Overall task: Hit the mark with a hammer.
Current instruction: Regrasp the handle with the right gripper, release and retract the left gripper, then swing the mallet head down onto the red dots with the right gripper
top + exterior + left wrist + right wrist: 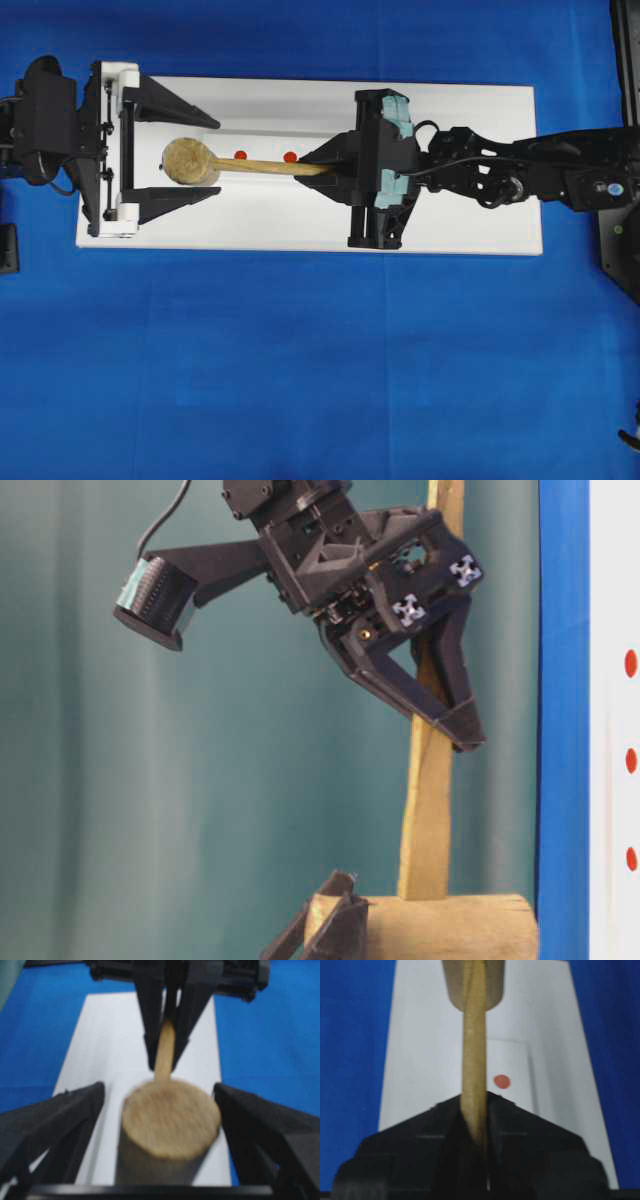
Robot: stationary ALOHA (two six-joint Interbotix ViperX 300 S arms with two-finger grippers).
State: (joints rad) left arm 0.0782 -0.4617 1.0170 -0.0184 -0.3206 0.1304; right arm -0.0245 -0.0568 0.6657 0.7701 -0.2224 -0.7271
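Note:
The hammer is a light wooden mallet; its thick round head point(190, 162) lies over the left part of the white board point(460, 220), and its handle point(270, 166) runs to the right. My right gripper point(318, 168) is shut on the handle partway along. My left gripper point(218, 158) is open, one finger on each side of the head point(170, 1120), with a gap on both sides. Two red marks point(240, 154) point(290, 156) show on the board just behind the handle. One mark point(502, 1081) sits right of the handle in the right wrist view.
The white board lies on a blue cloth point(300, 380). In the table-level view three red dots point(630, 760) line the board's edge, and the right gripper point(455, 730) clamps the handle point(428, 810) above the head point(450, 925).

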